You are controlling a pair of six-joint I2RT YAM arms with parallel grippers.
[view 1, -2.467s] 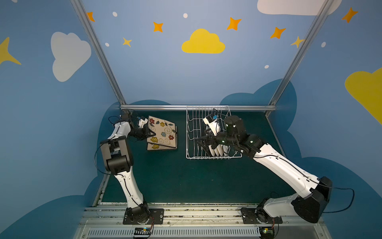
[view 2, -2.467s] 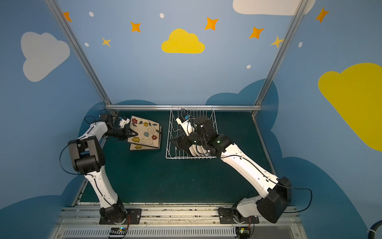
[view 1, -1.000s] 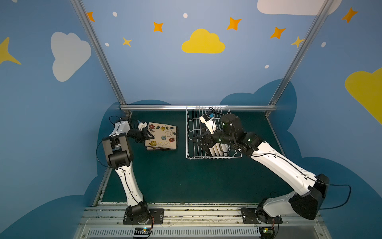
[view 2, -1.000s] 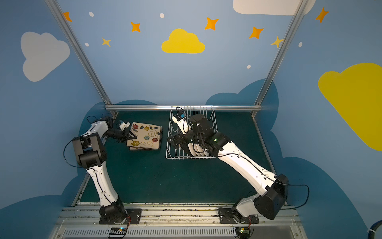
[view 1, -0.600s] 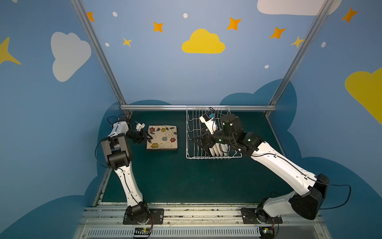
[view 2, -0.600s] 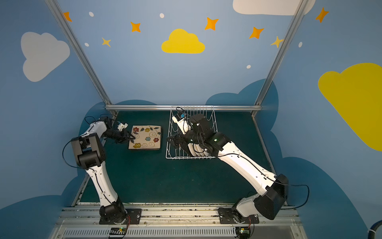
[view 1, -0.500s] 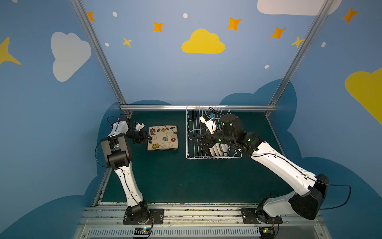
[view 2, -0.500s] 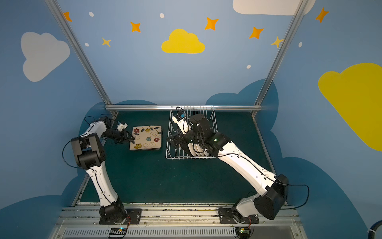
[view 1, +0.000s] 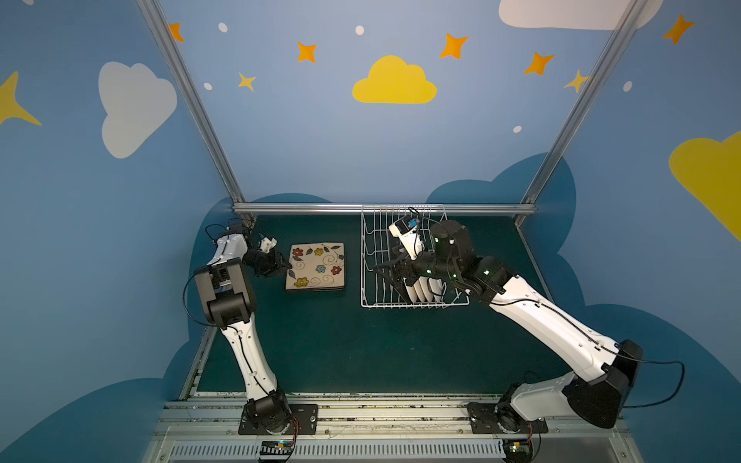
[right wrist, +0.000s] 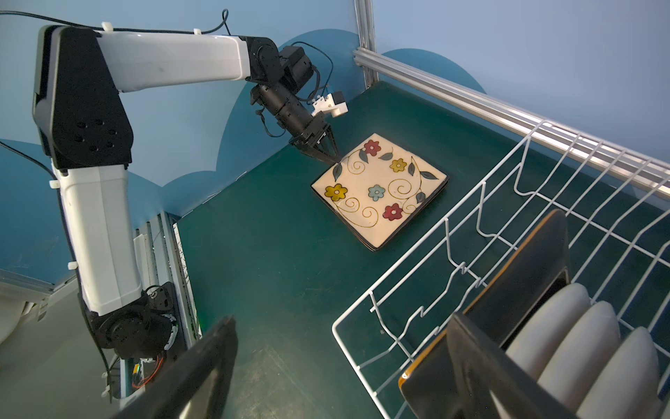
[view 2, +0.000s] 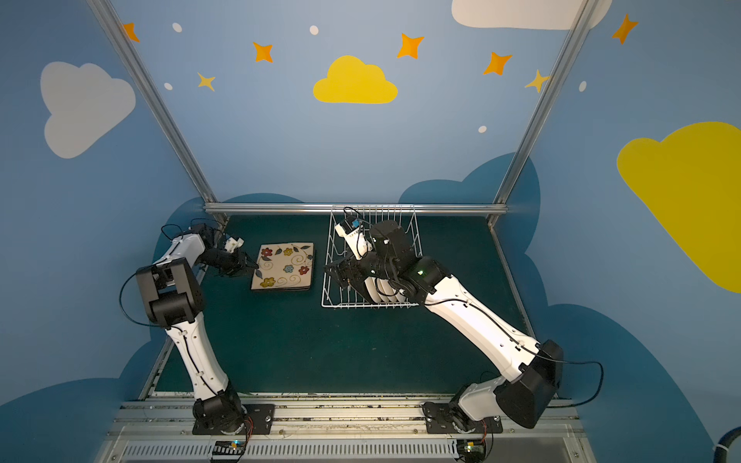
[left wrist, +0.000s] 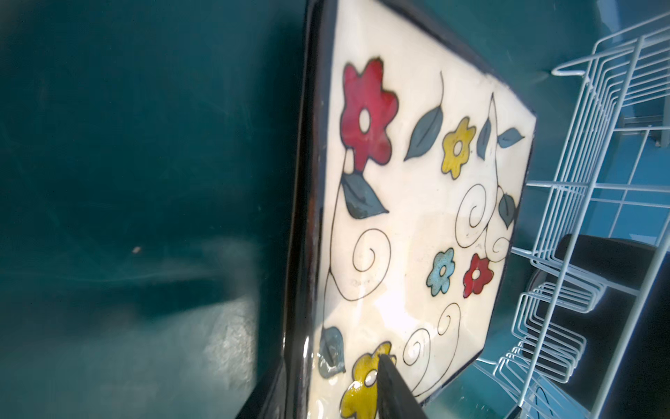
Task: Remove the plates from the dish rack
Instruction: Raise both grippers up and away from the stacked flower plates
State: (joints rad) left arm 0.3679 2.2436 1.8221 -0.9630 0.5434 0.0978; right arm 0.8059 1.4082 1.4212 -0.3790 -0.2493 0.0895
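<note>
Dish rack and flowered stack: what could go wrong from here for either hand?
1. The left hand has a finger over the top flowered plate's rim; pulling back could drag it askew.
2. The open right hand hangs over the black-backed plate beside the white plates; closing might knock them or snag the dish rack.

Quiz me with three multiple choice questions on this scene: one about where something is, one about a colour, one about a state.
1. Where does the face-up flowered plate lie?
A. on the table, left of the dish rack
B. inside the rack
C. leaning on the wall

2. What colour are the dish rack's wires?
A. black
B. white
C. red

3. How do the right gripper's jaws stand?
A. shut on a round plate
B. shut, empty
C. wide open

Answers: 1 A, it lies flat outside the rack; 2 B, white wires in every view; 3 C, the right wrist view shows its fingers far apart.
</note>
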